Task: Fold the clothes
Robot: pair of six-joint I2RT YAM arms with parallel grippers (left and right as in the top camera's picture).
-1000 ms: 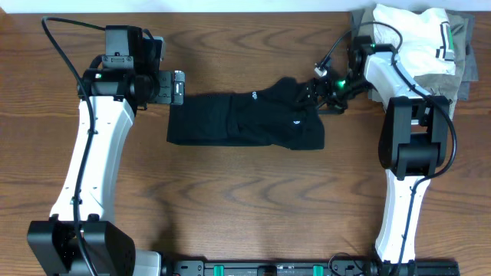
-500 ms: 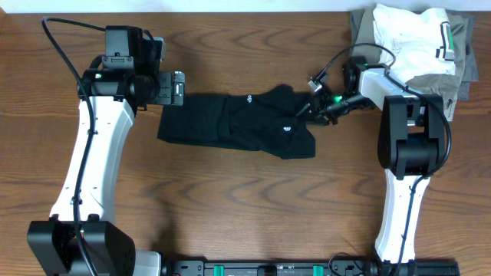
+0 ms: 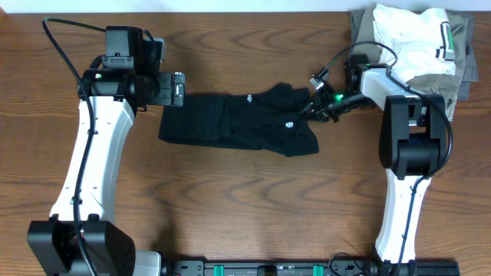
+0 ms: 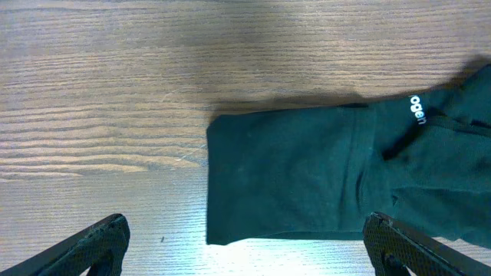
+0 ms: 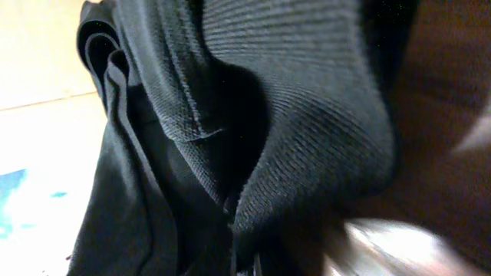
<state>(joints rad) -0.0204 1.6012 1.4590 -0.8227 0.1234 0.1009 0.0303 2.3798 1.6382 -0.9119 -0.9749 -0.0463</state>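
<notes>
With the black clothes (image 3: 238, 123) lying across the middle of the table (image 3: 253, 199), the right end effector (image 3: 313, 107) pinching their bunched right end and the left end effector (image 3: 178, 88) spread wide by their far-left corner, I'd lift that end clear before carrying it leftward.

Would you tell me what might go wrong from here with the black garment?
The right hand is shut on a bunched end of the black garment, several layers thick; lifting may drop a layer.
The left hand hangs open, off the cloth, so a pull may drag the whole garment sideways.
The right arm is close to the white folded garment; a swing could disturb it.
</notes>
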